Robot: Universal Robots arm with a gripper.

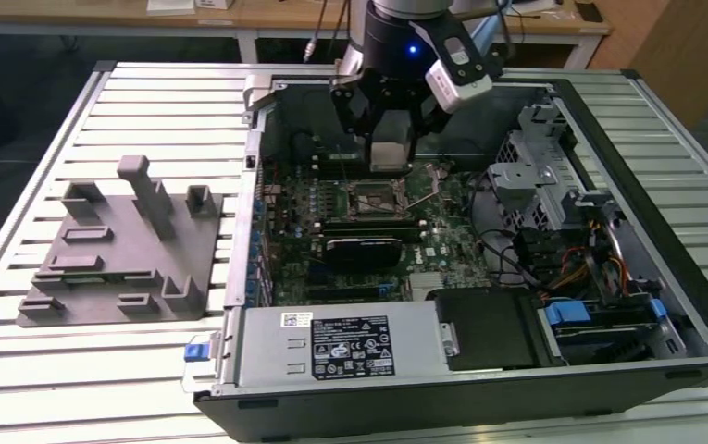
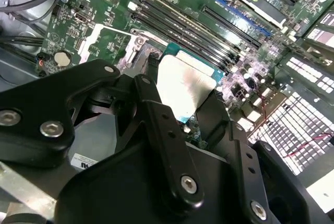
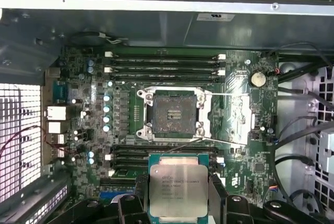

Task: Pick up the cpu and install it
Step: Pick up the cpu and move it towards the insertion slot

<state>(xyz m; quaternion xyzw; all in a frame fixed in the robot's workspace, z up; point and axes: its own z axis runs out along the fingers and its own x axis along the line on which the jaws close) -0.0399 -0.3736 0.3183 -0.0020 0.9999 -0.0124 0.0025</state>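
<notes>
cpu (image 3: 176, 190) is clamped by two opposite edges in the gripper (image 3: 177, 203), over the board (image 3: 236, 178), near the empty socket (image 3: 172, 113). Judged light, stiff, fragile underneath; to be gripped by edges only

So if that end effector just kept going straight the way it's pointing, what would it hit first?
Holding the cpu, the end effector points down at the motherboard. It would likely meet the memory slots beside the open socket first, though depth is unclear.
</notes>
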